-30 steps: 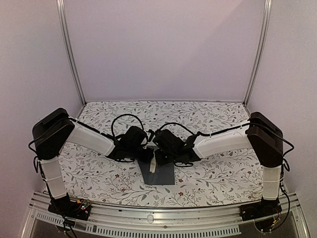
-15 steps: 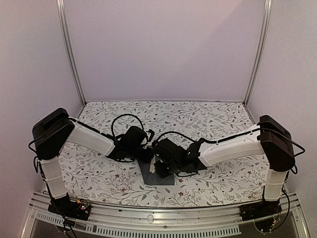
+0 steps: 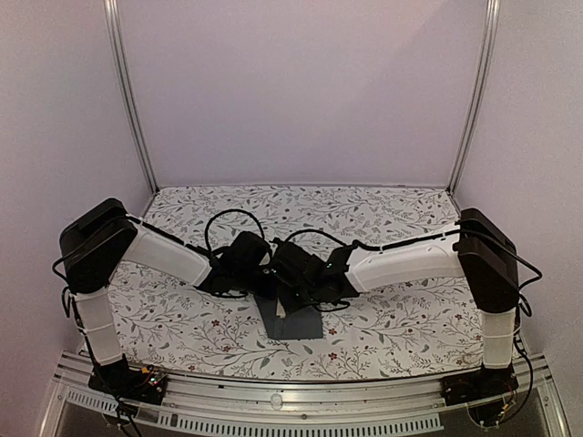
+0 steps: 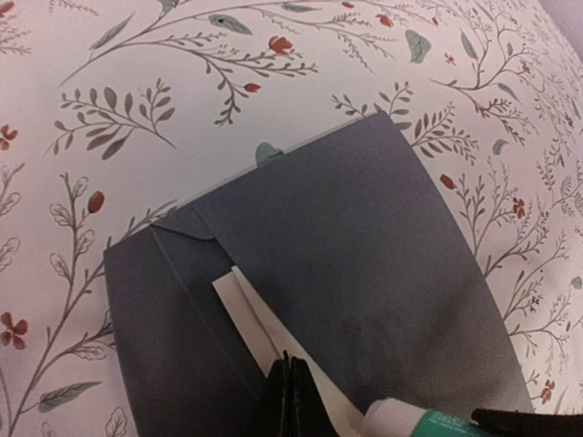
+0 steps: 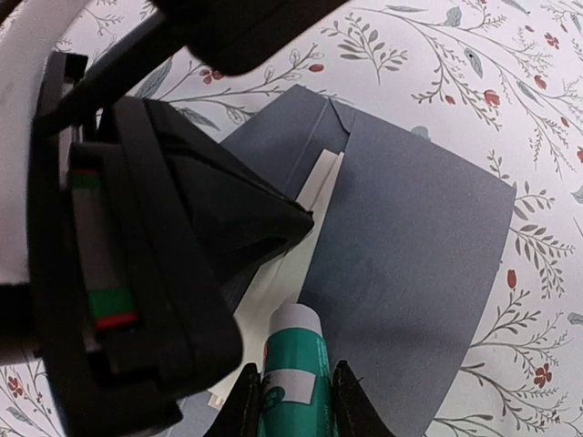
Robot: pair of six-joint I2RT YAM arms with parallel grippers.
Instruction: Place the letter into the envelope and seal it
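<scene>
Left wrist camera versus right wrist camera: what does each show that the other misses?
Only the left wrist view looks along the left end effector to its shut tips. Only the right wrist view shows both fingers of the right end effector gripping the glue stick, and the left one's black bulk. Both show the grey envelope, the pale letter peeking out and the floral cloth.

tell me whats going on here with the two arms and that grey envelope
The dark grey envelope lies flat on the floral tablecloth, with a pale strip of the letter showing at its opening, so it does not look sealed yet. The left gripper is shut, its tips down at that strip, apparently pinning things in place. The right gripper holds a teal-and-white glue tube, nozzle pointed at the envelope beside the strip.
</scene>
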